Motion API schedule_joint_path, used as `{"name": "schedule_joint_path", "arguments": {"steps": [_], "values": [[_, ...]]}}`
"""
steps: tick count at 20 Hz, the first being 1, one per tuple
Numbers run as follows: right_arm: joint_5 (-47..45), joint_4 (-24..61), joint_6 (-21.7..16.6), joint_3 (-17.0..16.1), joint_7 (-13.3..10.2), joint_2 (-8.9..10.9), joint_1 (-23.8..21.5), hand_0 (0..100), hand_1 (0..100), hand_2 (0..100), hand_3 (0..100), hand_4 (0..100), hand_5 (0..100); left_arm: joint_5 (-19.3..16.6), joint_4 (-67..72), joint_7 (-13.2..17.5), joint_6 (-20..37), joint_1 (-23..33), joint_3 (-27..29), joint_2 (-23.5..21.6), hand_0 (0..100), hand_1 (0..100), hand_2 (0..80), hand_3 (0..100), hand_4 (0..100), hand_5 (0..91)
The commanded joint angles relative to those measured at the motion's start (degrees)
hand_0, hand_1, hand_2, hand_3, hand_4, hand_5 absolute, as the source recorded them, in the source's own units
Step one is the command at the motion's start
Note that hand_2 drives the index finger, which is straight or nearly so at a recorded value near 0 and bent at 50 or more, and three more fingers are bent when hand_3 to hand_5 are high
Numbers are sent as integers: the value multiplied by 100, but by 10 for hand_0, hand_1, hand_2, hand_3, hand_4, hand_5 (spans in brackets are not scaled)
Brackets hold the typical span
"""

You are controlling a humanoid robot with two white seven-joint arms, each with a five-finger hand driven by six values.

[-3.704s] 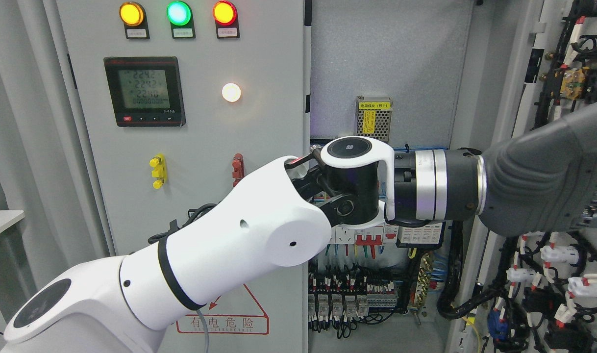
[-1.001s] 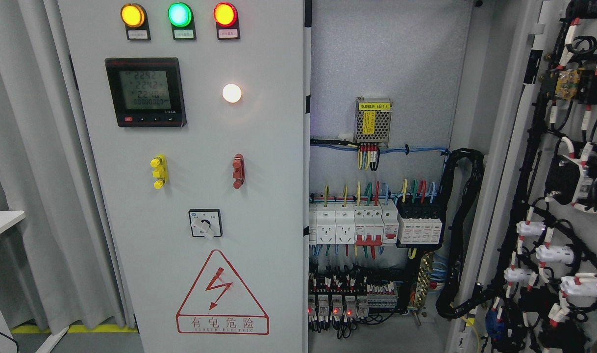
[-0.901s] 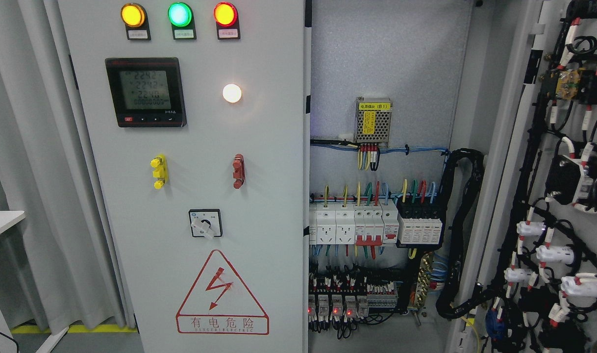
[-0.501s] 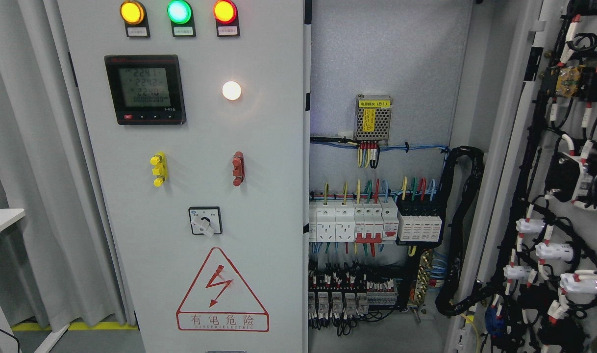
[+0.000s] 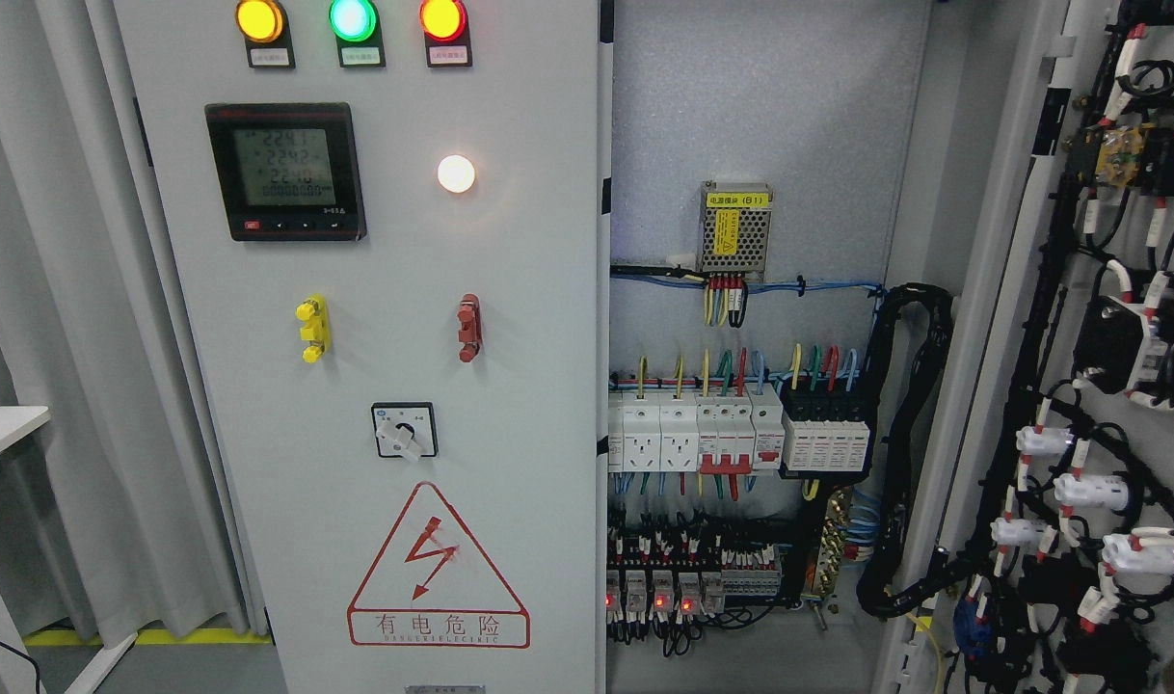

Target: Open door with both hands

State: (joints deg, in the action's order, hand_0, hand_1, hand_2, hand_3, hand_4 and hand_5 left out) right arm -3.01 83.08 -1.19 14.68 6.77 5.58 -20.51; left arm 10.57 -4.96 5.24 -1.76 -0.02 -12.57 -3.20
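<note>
Neither robot hand shows in the head view, so the state of their fingers cannot be told. The grey metal cabinet door stands swung wide open at the right, its inner face carrying black wiring and white connectors. The open cabinet bay shows a small perforated power supply above a row of white circuit breakers. To the left, the closed grey panel door bears three lit indicator lamps, a black digital meter and a red warning triangle.
</note>
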Motion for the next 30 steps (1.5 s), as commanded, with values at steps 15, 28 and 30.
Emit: {"name": "schedule_joint_path", "arguments": {"steps": [15, 28, 30], "values": [[2, 3100, -5, -220, -18, 49, 1373, 218, 0, 0, 0, 0, 0, -20, 417, 223, 290, 63, 70, 91, 288, 0, 27, 27, 35, 0], [-41, 2608, 57, -203, -26, -531, 2718, 218, 0, 0, 0, 0, 0, -28, 399, 223, 290, 45, 70, 109, 288, 0, 27, 28, 35, 0], [-50, 2476, 57, -238, -27, -558, 2937, 218, 0, 0, 0, 0, 0, -28, 399, 223, 290, 45, 70, 153, 288, 0, 27, 28, 35, 0]]}}
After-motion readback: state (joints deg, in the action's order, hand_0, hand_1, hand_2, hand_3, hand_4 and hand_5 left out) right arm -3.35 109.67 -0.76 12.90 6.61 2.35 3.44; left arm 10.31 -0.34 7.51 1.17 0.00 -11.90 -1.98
